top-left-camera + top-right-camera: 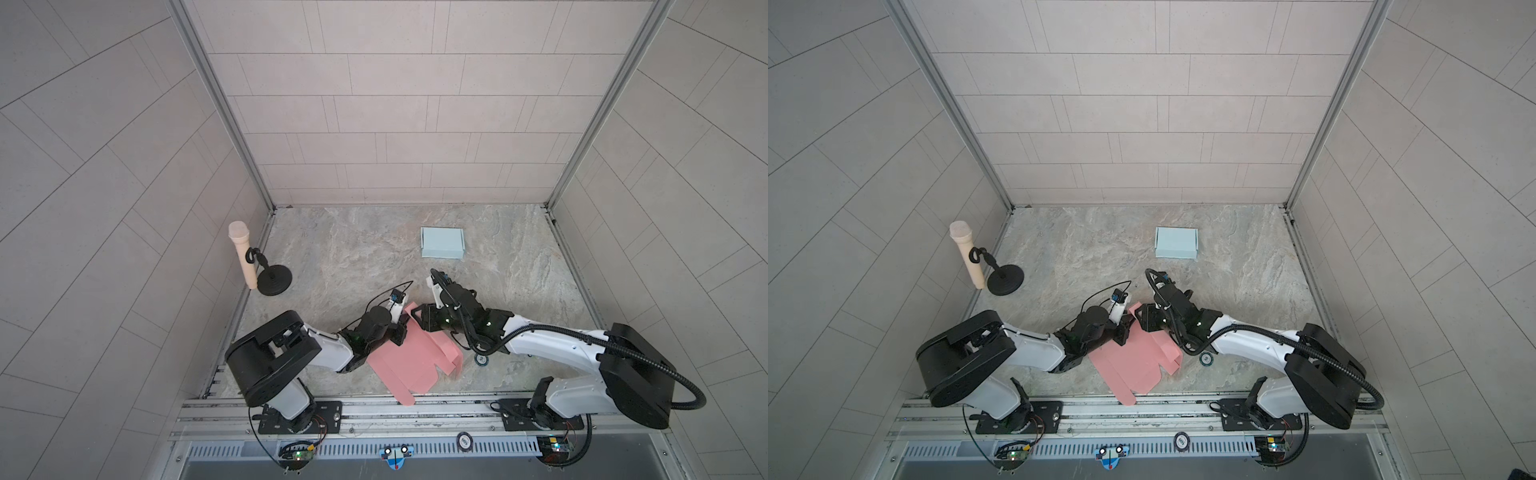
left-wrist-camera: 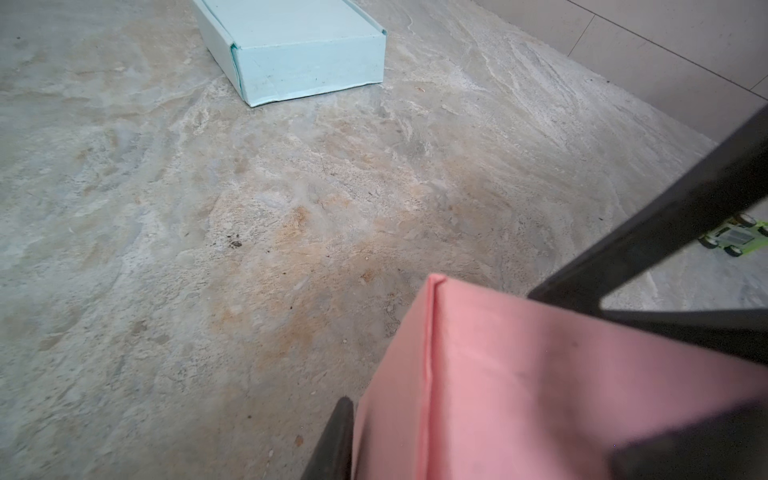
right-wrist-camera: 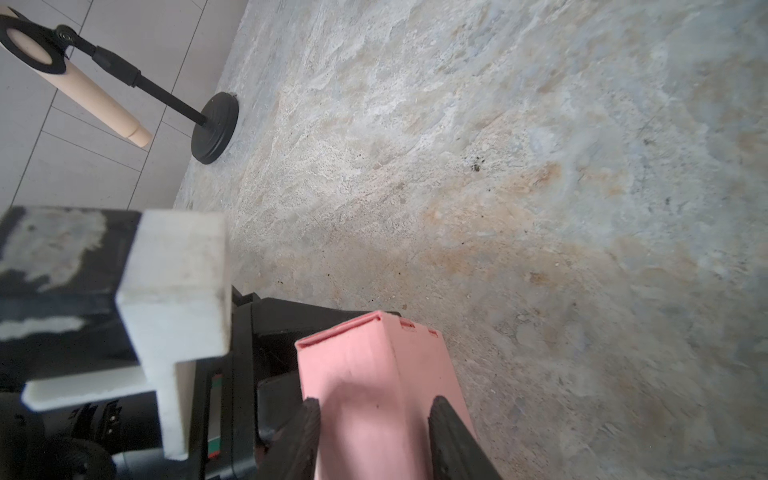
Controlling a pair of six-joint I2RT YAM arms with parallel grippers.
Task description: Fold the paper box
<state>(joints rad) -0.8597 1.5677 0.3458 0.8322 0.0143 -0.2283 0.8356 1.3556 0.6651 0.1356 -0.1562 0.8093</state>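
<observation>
The pink paper box (image 1: 409,368) (image 1: 1129,368) lies partly folded at the front middle of the table, and its near flap reaches over the front rail. At its far end a folded wall (image 2: 540,374) (image 3: 361,365) stands up. My left gripper (image 1: 402,329) (image 1: 1124,331) (image 2: 478,432) holds that wall from the left, with one finger (image 2: 338,436) against the paper and the other blurred. My right gripper (image 1: 417,322) (image 1: 1141,318) (image 3: 374,405) comes from the right. Its fingers (image 3: 307,428) straddle the wall's crease, one on each face.
A folded light blue box (image 1: 442,243) (image 1: 1176,243) (image 2: 299,45) sits farther back. A microphone on a black stand (image 1: 273,281) (image 1: 1005,282) (image 3: 216,124) is at the left wall. A small round thing (image 1: 481,359) lies under the right arm.
</observation>
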